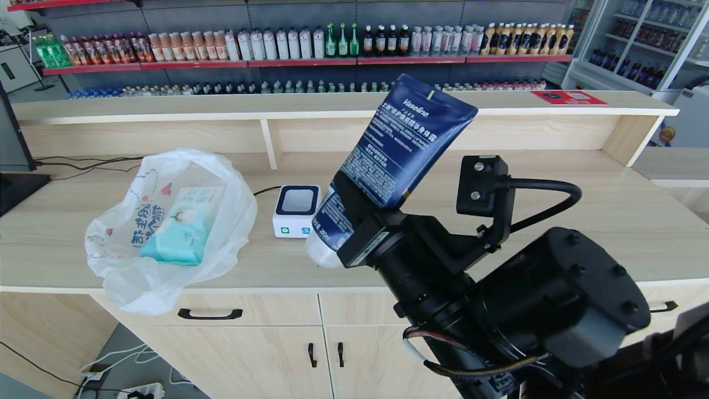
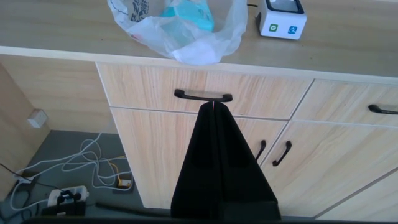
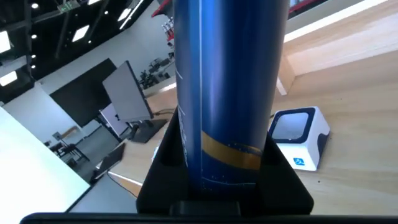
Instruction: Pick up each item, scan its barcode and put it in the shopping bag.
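My right gripper (image 1: 349,213) is shut on a dark blue lotion tube (image 1: 396,147), held tilted in the air just right of the white barcode scanner (image 1: 296,210). Its white cap (image 1: 324,252) points down toward the counter edge. In the right wrist view the blue tube (image 3: 227,81) runs up between the fingers (image 3: 280,165), with the scanner (image 3: 300,138) beyond. The white shopping bag (image 1: 166,221) lies open on the counter's left and holds a teal pack of wipes (image 1: 180,230). My left gripper (image 2: 213,115) hangs shut in front of the cabinet drawers, below the bag (image 2: 180,28).
The wooden counter (image 1: 554,221) has a raised back ledge (image 1: 332,105), with drink shelves behind it. A monitor base (image 1: 16,188) and cables sit at the far left. Drawer and door handles (image 2: 202,96) face the left arm. Cables and a power strip (image 2: 68,196) lie on the floor.
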